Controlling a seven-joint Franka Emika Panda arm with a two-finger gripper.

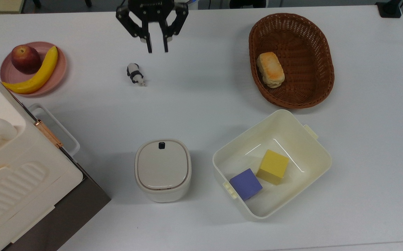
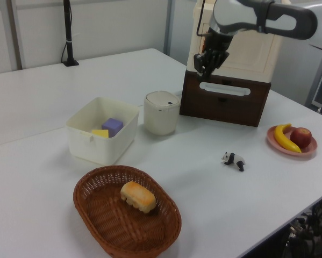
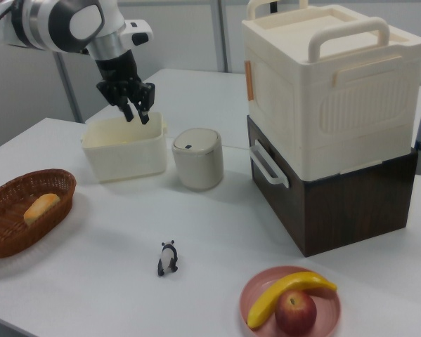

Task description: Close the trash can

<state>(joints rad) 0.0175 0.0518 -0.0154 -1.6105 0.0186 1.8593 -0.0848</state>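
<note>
The trash can [image 1: 162, 170] is a small cream bin standing on the white table, near the middle of the top view. Its flat beige-grey lid [image 1: 162, 166] lies down level on the rim, with the black button [image 1: 161, 145] showing at its far edge. The bin also shows in the left view [image 2: 161, 112] and the right view [image 3: 197, 158]. My gripper [image 1: 157, 48] hangs high above the table at the top view's top edge, far from the bin. It is open and holds nothing. In the right view the gripper [image 3: 139, 116] shows just above the tub.
A toy panda [image 1: 135, 74] lies below the gripper. A cream tub [image 1: 309, 153] with a yellow and a purple block stands right of the bin. A wicker basket [image 1: 329, 69] holds bread. A pink plate [image 1: 61, 71] carries fruit. A big cream appliance [image 1: 13, 167] fills the top view's left.
</note>
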